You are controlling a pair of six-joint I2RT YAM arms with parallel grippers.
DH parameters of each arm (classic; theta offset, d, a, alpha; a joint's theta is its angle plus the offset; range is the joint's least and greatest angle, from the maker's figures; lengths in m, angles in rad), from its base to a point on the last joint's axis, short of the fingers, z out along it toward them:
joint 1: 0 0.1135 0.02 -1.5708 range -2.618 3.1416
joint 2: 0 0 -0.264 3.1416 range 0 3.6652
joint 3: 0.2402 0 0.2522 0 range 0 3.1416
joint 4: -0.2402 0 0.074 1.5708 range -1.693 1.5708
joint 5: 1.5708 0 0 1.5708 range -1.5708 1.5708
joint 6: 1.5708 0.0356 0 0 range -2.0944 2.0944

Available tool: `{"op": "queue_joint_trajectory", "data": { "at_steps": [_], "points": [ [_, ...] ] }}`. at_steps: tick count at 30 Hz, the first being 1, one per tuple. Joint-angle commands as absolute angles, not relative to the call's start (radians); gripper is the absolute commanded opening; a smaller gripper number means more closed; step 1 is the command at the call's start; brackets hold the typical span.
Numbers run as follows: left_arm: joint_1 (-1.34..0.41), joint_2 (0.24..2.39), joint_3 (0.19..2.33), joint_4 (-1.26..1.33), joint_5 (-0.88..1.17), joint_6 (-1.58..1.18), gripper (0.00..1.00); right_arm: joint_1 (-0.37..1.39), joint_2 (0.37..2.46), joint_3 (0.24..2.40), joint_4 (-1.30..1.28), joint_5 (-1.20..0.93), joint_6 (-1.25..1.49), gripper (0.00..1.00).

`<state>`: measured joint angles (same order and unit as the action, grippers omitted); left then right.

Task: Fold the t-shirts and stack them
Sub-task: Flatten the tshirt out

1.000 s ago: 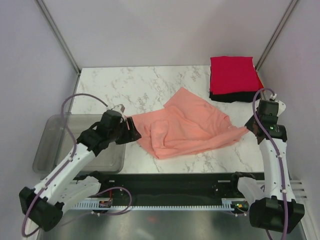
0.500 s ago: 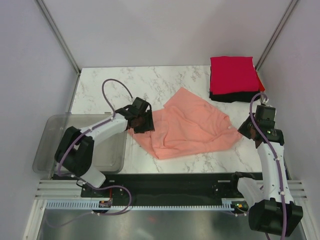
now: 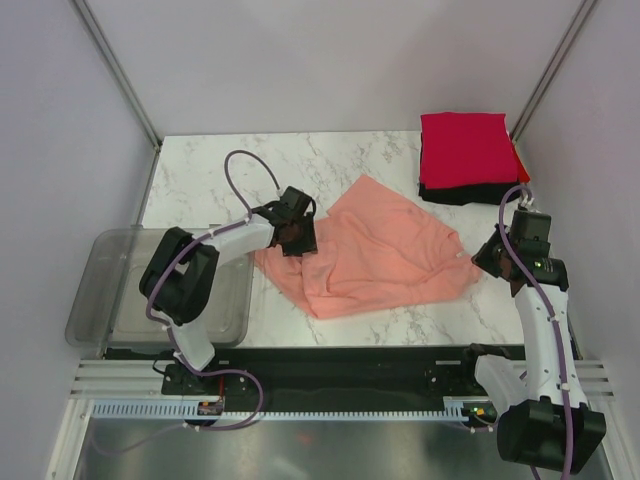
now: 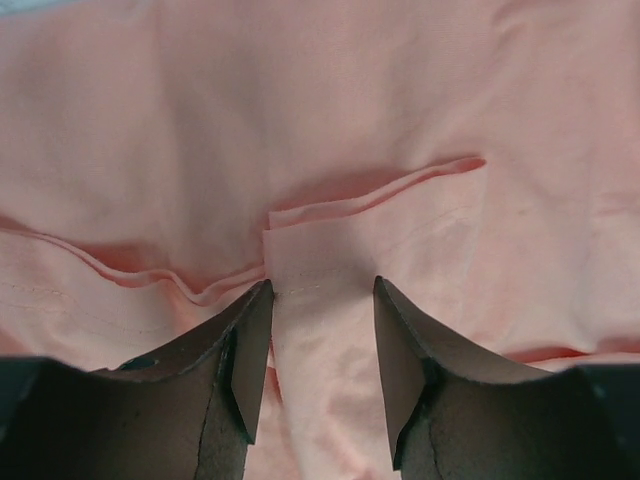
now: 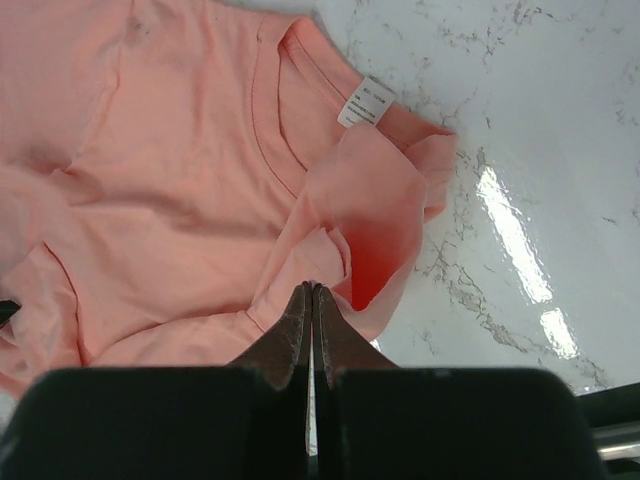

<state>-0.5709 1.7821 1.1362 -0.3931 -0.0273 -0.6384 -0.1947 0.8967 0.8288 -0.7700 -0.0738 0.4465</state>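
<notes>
The salmon-pink t-shirt (image 3: pixel 375 250) lies rumpled mid-frame on the tabletop (image 3: pixel 220 170), not folded yet. The right pincer (image 5: pixel 311 292) is clamped shut on a bunch of cloth near the collar at the shirt's right edge, I'd guess to anchor that side. The left pincer (image 4: pixel 318 290) sits at the left edge, jaws apart around a hem fold, probably lining up a pinch. The red t-shirt (image 3: pixel 465 145) is folded on top of the black t-shirt (image 3: pixel 460 195) upper right, so the pile's there.

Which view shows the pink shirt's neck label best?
The right wrist view: the white label lies close and unobstructed at the neck opening of the shirt. The top view takes in the whole shirt, but the label is too small to make out there. The left wrist view shows only folded pink cloth and no label.
</notes>
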Motion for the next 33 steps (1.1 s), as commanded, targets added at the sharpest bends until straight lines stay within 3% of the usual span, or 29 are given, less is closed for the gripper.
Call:
{"op": "queue_joint_trajectory", "data": {
  "at_steps": [1, 6, 16, 21, 24, 25, 30, 32, 33],
  "points": [
    [-0.571, 1.807, 1.169, -0.362, -0.071, -0.614, 0.51, -0.196, 0.896, 0.825, -0.732, -0.104, 0.434, 0.00],
    [-0.571, 1.819, 1.157, -0.371, -0.107, -0.615, 0.50, -0.196, 0.893, 0.824, -0.732, -0.106, 0.434, 0.00],
    [-0.569, 1.776, 1.137, -0.376, -0.118, -0.612, 0.58, -0.196, 0.896, 0.818, -0.727, -0.109, 0.433, 0.00],
    [-0.569, 1.805, 1.138, -0.362, -0.100, -0.626, 0.54, -0.196, 0.897, 0.816, -0.724, -0.107, 0.431, 0.00],
    [-0.569, 1.802, 1.141, -0.348, -0.091, -0.632, 0.42, -0.196, 0.896, 0.816, -0.724, -0.107, 0.431, 0.00],
    [-0.571, 1.798, 1.144, -0.348, -0.089, -0.634, 0.31, -0.196, 0.896, 0.816, -0.726, -0.106, 0.430, 0.00],
    [-0.569, 1.767, 1.164, -0.351, -0.081, -0.630, 0.15, -0.196, 0.897, 0.810, -0.715, -0.104, 0.436, 0.00],
    [-0.569, 1.756, 1.170, -0.353, -0.078, -0.630, 0.02, -0.196, 0.900, 0.808, -0.712, -0.104, 0.439, 0.00],
    [-0.569, 1.752, 1.172, -0.359, -0.077, -0.630, 0.02, -0.196, 0.900, 0.807, -0.710, -0.103, 0.439, 0.00]
  ]
}}
